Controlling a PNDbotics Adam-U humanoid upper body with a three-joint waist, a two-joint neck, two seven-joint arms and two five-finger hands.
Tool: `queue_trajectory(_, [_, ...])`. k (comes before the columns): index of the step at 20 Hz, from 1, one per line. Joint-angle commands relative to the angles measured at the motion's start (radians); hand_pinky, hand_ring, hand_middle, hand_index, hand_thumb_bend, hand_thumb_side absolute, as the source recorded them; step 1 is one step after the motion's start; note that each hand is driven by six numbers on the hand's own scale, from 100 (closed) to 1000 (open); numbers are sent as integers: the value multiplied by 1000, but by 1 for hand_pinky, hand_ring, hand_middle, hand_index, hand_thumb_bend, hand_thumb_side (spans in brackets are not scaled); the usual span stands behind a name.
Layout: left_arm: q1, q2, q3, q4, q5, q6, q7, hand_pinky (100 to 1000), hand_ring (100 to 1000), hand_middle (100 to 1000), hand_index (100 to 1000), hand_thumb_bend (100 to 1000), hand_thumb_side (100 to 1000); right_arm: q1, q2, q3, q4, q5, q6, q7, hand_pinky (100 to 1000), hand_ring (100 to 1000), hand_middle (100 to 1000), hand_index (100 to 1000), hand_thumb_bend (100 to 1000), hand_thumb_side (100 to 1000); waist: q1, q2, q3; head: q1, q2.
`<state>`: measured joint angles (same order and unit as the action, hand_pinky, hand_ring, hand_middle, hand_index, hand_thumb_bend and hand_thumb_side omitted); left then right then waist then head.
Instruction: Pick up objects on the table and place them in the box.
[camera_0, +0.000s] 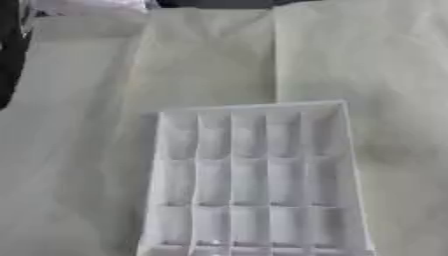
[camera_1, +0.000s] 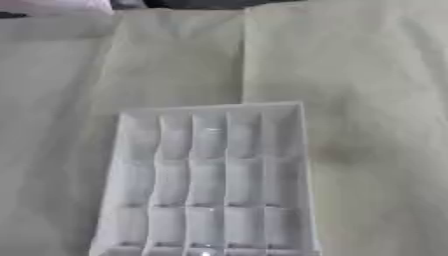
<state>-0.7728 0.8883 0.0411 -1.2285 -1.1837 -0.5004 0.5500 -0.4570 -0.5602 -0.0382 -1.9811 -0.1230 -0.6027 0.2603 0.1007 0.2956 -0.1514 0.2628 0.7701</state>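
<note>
A white plastic box (camera_0: 350, 150) divided into several small compartments lies on the pale cloth-covered table (camera_0: 367, 60), running off the bottom edge of both views. Its visible compartments hold nothing that I can make out. No loose object shows on the cloth. Neither hand appears in either view. A dark shape (camera_0: 9, 55) runs down the left edge of the left eye view; I cannot tell what it is.
The cloth has a long fold line (camera_0: 275, 55) running from the far edge down to the box. A pale object (camera_1: 57, 6) and a dark band (camera_0: 219, 3) lie along the far edge of the table.
</note>
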Motion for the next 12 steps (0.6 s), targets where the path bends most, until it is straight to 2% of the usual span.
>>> queue_trajectory(1, [6, 62, -9, -68, 189, -37, -72, 100, 100, 100, 118, 670, 100, -2, -25, -12, -14, -1, 3, -1, 662, 770, 814, 795, 100, 892, -2, -26, 4, -14, 0])
queue_trajectory(5, [32, 94, -59, -190, 355, -76, -194, 100, 100, 100, 117, 713, 100, -2, -24, -12, -8, -1, 6, 0, 662, 771, 814, 796, 100, 892, -2, -31, 6, -11, 0])
queue_trajectory(12, [56, 143, -175, -375, 489, -142, -380, 100, 100, 100, 113, 769, 100, -2, -22, -12, 3, -6, 10, 3, 662, 771, 814, 796, 100, 892, -2, -42, 5, 1, 0])
